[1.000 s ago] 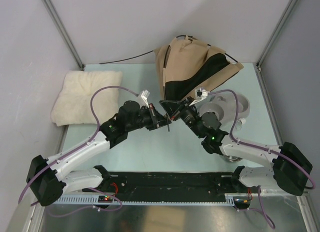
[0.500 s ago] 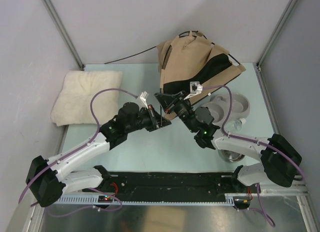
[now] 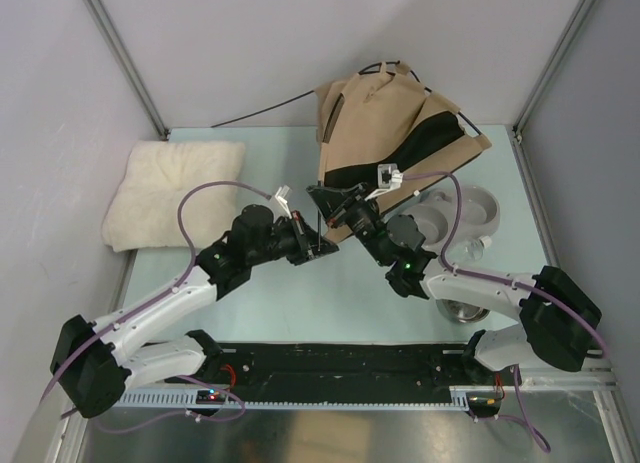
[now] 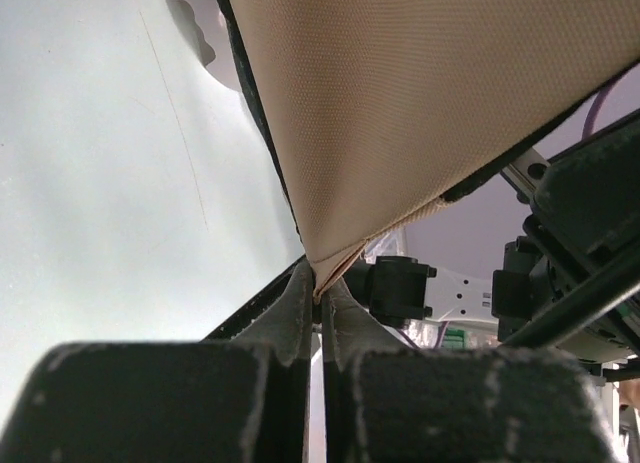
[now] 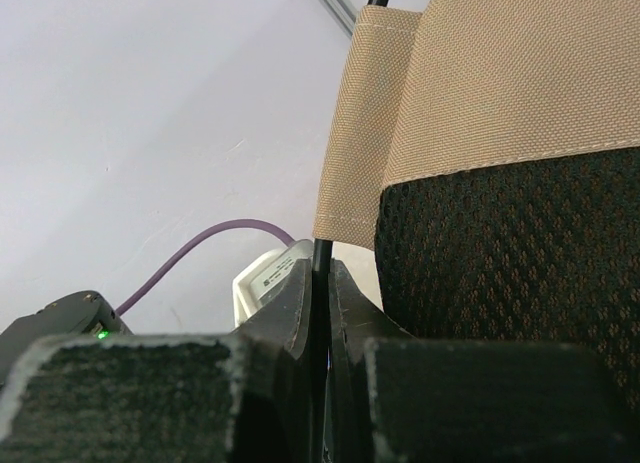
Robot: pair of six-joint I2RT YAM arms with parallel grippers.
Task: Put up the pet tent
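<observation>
- We see a tan tent [image 3: 385, 123] with black panels, half raised and leaning, at the far side of a pale table [image 3: 300, 293].
- Its lowest corner points toward the arms, and both grippers meet there.
- The left gripper [image 3: 318, 243] reaches that corner from the tent's near left.
- In the left wrist view, the left gripper [image 4: 320, 288] has its fingers pressed together. The pointed tip of the tent's tan fabric [image 4: 400, 113] is pinched between them.
- The right gripper [image 3: 328, 203] comes in from the tent's near right and sits just beside the left one.
- In the right wrist view, the right gripper [image 5: 320, 283] is closed with almost no gap. It clamps a thin dark pole [image 5: 321, 251] that runs up along the tent's edge.
- In that view the tent [image 5: 500, 83] shows tan cloth above black mesh.
- A fluffy white cushion [image 3: 175, 191] lies flat, well to the tent's left.
- A pale double bowl [image 3: 455, 215] sits just beside the tent's near right edge, partly behind the right arm.
- Another thin dark pole [image 3: 260, 110] sticks out from the tent's left side along the back wall.
</observation>
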